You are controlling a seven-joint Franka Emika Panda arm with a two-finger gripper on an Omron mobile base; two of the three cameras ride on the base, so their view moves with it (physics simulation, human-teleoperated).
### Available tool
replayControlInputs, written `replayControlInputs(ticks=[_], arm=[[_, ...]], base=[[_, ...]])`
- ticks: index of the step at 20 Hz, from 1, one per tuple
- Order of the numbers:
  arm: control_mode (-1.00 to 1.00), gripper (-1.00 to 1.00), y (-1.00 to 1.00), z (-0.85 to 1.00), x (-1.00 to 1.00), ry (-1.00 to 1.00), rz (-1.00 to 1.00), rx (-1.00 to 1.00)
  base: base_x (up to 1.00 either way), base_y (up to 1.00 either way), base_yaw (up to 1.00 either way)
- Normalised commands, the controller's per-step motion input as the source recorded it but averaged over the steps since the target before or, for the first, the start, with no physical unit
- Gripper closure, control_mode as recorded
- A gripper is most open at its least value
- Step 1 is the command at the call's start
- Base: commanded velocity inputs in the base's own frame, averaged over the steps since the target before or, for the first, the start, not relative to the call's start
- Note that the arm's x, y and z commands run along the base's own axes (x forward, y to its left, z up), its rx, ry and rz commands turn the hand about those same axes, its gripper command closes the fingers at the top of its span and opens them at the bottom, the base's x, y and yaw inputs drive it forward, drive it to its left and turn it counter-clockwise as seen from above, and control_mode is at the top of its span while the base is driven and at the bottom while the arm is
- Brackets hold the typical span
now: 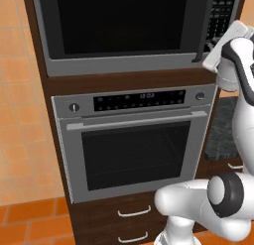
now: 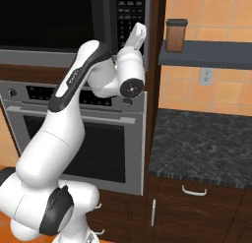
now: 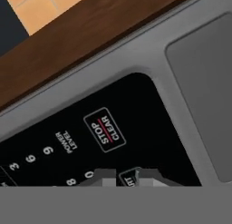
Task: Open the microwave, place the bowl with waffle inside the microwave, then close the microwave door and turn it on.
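Your hand (image 3: pixel 123 180) sits partly open and empty at the keypad (image 3: pixel 90 146); press straight onto the start button (image 3: pixel 128 177) between its tips, avoiding STOP/CLEAR (image 3: pixel 104 129) just beyond.

The tool (image 3: pixel 122 178) sits against the keypad (image 3: pixel 90 141), microwave door (image 1: pixel 119 21) shut.

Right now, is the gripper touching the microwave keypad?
Cannot tell. In the hand view the gripper sits right at the keypad by a partly hidden button below STOP/CLEAR, but no contact or gap shows plainly.
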Motion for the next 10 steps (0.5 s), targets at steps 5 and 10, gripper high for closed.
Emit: replayControlInputs(ticks=[5,10], arm=[[-1.0,1.0,0.0,-0.01,0.07,0.0,0.0,0.0],[-1.0,1.0,0.0,0.0,0.01,-0.01,0.0,0.0]], base=[[0.0,0.0,0.0],[0.0,0.0,0.0]])
